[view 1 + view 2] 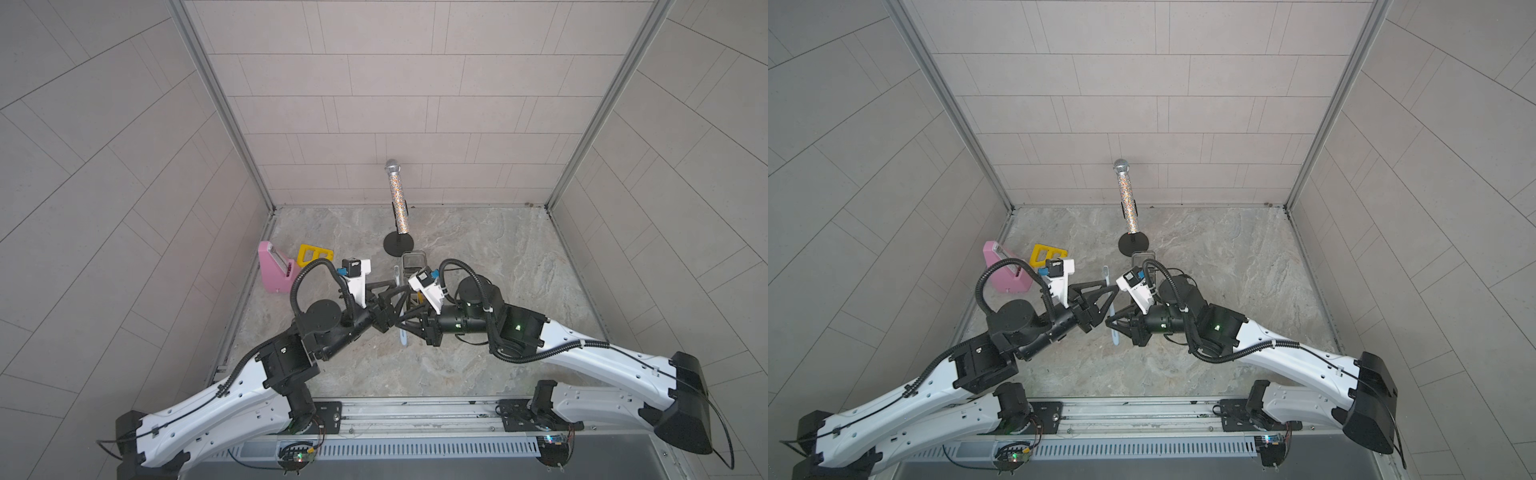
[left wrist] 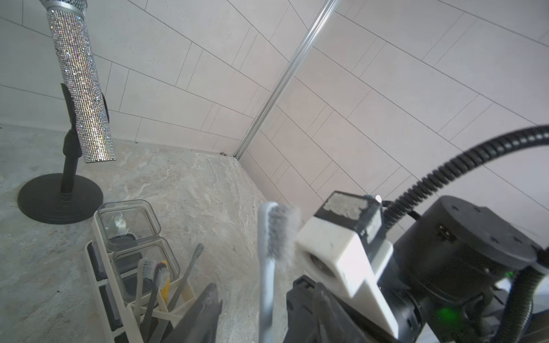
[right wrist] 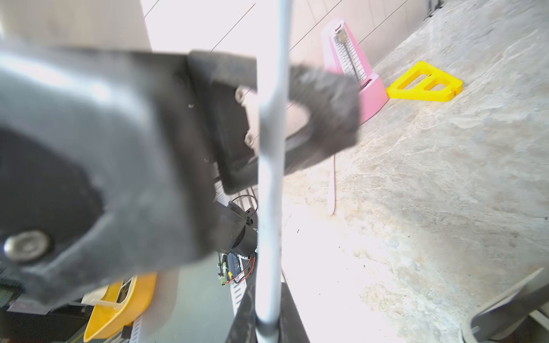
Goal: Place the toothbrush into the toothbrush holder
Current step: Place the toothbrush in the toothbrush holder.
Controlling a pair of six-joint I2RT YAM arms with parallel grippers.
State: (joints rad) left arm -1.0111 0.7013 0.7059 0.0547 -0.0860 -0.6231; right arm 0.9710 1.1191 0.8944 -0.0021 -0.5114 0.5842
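Observation:
A pale blue-grey toothbrush [image 1: 401, 316] [image 1: 1112, 316] is held at a slant above the table's middle, its head toward the back wall. My right gripper [image 1: 401, 326] [image 3: 269, 297] is shut on the lower part of its handle [image 3: 269, 178]. My left gripper [image 1: 397, 296] [image 2: 258, 289] is open, with its fingers [image 2: 208, 308] standing either side of the handle and apart from it. The toothbrush holder [image 2: 99, 237] [image 1: 411, 261], a cream caddy with clear boxes, stands just behind the grippers. It is mostly hidden by the right arm in both top views.
Several other brushes [image 2: 154, 285] stand in the holder's near end. A glittery microphone on a black round stand [image 1: 398, 199] rises behind it. A pink wedge block [image 1: 274, 268] and a yellow frame [image 1: 314, 254] lie at the left by the wall.

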